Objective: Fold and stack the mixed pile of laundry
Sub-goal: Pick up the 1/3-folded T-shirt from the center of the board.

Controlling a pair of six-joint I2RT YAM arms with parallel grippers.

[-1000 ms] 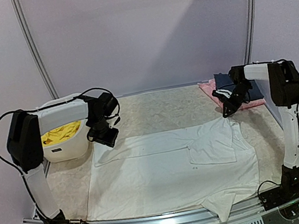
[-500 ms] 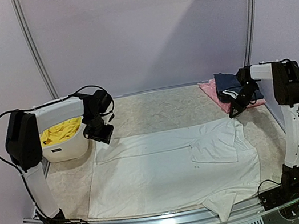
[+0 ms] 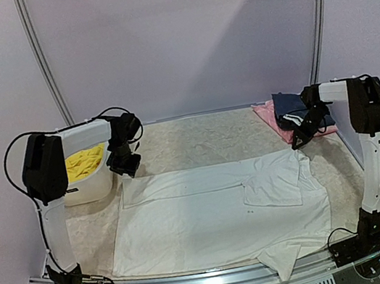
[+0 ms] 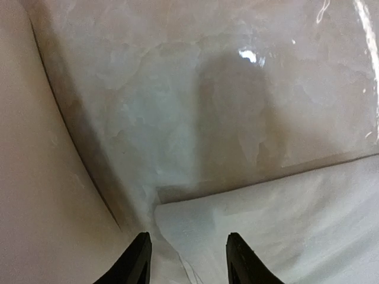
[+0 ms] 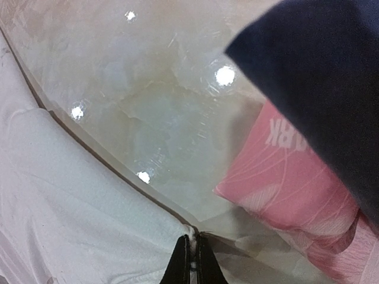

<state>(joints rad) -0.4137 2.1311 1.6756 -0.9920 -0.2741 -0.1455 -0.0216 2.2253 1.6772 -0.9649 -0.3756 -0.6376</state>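
A white T-shirt [image 3: 217, 211] lies spread flat over the near and middle part of the table [image 3: 196, 135]. One sleeve droops over the near edge, and another fold of cloth is doubled back on its right half.

At the shirt's far-left corner the left gripper [image 4: 186, 239] hangs low with its jaws parted, released and holding nothing. The corner of the cloth lies right between its two fingers [image 4: 137, 254]; whether they touch it I cannot tell.

At the shirt's far-right corner the right gripper [image 5: 190, 239] is clenched tight, its tips pinching the very edge of the cloth.

Just left of the left gripper, by the table's left edge, stands a white plastic basket [image 3: 92, 190]. Crumpled yellow shorts [image 3: 84, 160] lie inside it, heaped up to the rim.

In the far-right corner, just past the right gripper, a pink garment [image 5: 284, 177] with white print lies flat on the table. A folded navy garment [image 5: 320, 77] rests on top of it.
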